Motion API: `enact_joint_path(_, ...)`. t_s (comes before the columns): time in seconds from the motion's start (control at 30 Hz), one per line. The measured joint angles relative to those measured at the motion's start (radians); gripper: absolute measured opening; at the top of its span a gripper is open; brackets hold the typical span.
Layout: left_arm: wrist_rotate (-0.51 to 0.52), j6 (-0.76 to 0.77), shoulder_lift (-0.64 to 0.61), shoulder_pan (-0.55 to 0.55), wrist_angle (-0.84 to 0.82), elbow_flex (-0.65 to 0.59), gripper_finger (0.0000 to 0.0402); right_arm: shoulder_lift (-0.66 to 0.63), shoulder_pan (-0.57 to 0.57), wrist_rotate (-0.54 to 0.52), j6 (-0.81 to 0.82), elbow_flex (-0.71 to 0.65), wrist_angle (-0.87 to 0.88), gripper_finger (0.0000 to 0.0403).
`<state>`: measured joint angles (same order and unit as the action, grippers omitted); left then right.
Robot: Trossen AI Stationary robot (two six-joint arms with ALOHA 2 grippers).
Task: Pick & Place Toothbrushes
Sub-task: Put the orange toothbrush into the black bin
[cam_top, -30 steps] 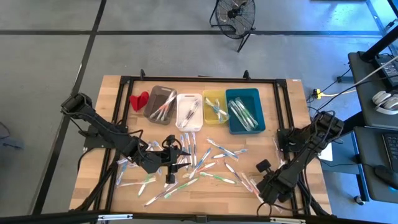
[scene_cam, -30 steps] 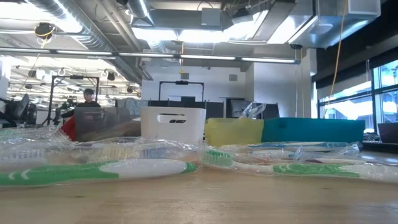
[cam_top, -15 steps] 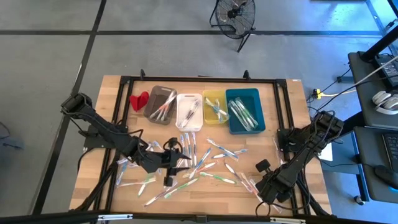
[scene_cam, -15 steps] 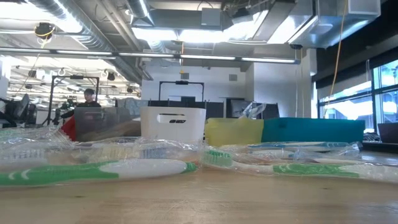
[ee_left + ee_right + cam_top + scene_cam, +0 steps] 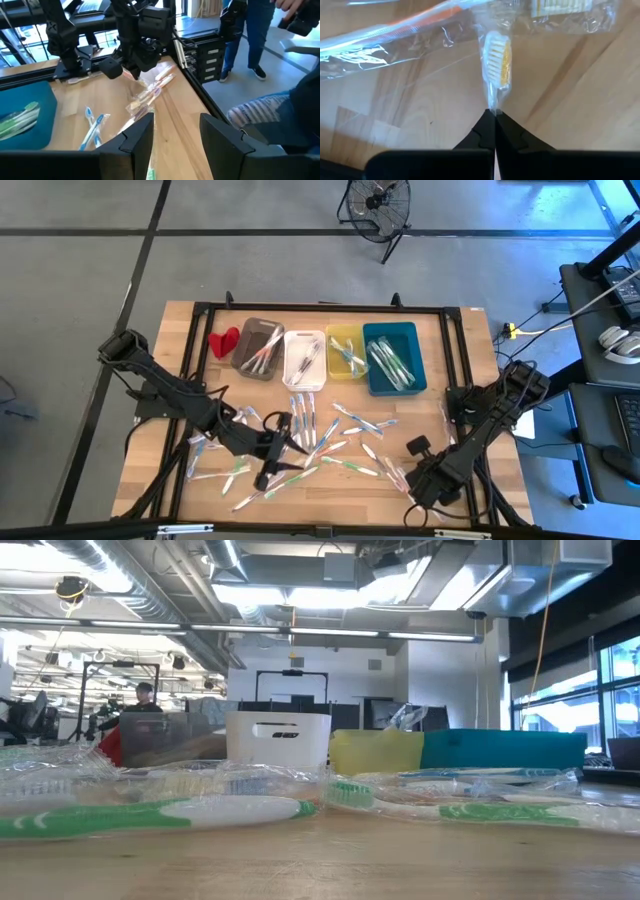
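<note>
Target is the clear-wrapped toothbrush with yellow bristles [image 5: 496, 57]. It lies flat on the wooden tabletop [image 5: 455, 345] at the right end of the loose scatter, well apart from the row of bins on the far side. Its long axis runs straight ahead of my right claw [image 5: 492, 117], head away from me. The brush's neck comes back to meet my fingertips. That claw is closed tight with its tips on the wrapped neck, and I can't tell if the brush is actually caught. The right arm is clearly the nearer one. My left claw [image 5: 272, 455] is partly open and empty, low over the middle of the scatter. My call: check the pinch, then lift and carry toward the small yellow rectangular bin [image 5: 346, 350].
</note>
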<state>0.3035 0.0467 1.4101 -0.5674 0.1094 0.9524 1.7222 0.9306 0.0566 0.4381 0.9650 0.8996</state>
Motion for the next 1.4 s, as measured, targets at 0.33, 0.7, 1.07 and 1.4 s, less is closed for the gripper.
enact_joint_path(0.33, 0.000, 0.000, 0.000, 0.000, 0.000, 0.000, 0.0155, -0.002, -0.008, 0.008, 0.000, 0.044, 0.076, 0.0002)
enact_joint_path(0.7, 0.000, 0.000, 0.000, 0.000, 0.000, 0.000, 0.0155, -0.004, -0.008, 0.029, 0.000, 0.211, 0.268, 0.0001)
enact_joint_path(1.07, 0.001, 0.001, 0.000, 0.000, 0.000, 0.000, 0.0155, -0.006, -0.034, -0.114, 0.124, 0.438, 0.404, 0.0000)
enact_joint_path(1.4, 0.028, -0.014, 0.000, 0.000, -0.002, 0.000, 0.0155, -0.006, -0.085, -0.332, 0.094, 0.532, 0.320, 0.0000)
